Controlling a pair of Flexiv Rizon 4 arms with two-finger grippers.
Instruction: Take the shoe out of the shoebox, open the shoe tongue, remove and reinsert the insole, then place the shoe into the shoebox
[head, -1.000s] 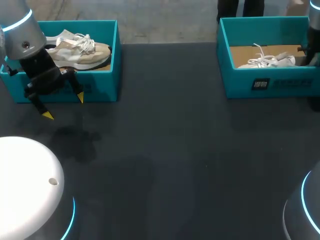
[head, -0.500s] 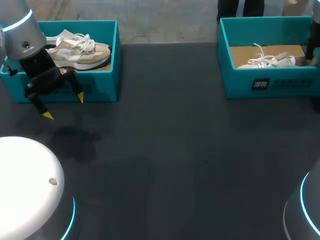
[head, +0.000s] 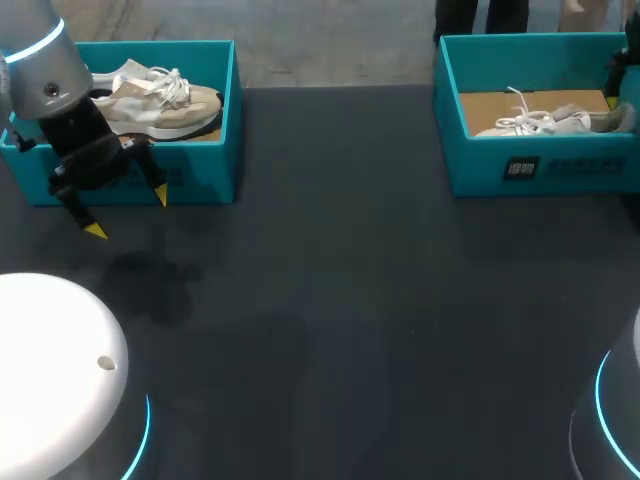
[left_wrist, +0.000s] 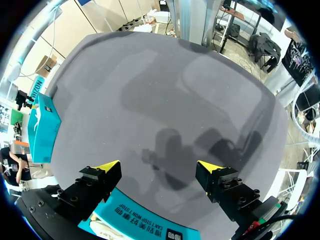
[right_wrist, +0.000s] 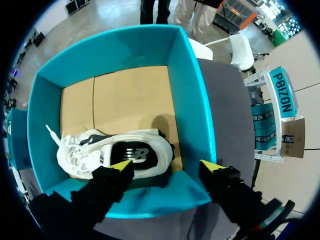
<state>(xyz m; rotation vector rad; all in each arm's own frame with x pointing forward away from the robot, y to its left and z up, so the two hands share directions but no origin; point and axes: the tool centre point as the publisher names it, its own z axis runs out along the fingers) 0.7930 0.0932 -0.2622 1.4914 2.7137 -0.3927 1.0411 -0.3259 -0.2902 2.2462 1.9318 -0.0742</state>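
Observation:
A white shoe lies on its side on the cardboard floor of the teal shoebox at the table's back right. In the right wrist view my right gripper hangs open just above the box's near wall. One of its fingertips hovers over the white shoe and the other stands beside the heel, with nothing held. My left gripper is open and empty in front of a second teal box at the back left. That box holds a beige shoe.
The dark table stretches between the two boxes. My arms' round bases stand at the front left and front right. In the left wrist view the left gripper sits over bare table, its box's rim under it.
My right gripper has opened, let go of the white shoe and risen. The shoe's heel now shows in the box. The left arm has not moved.

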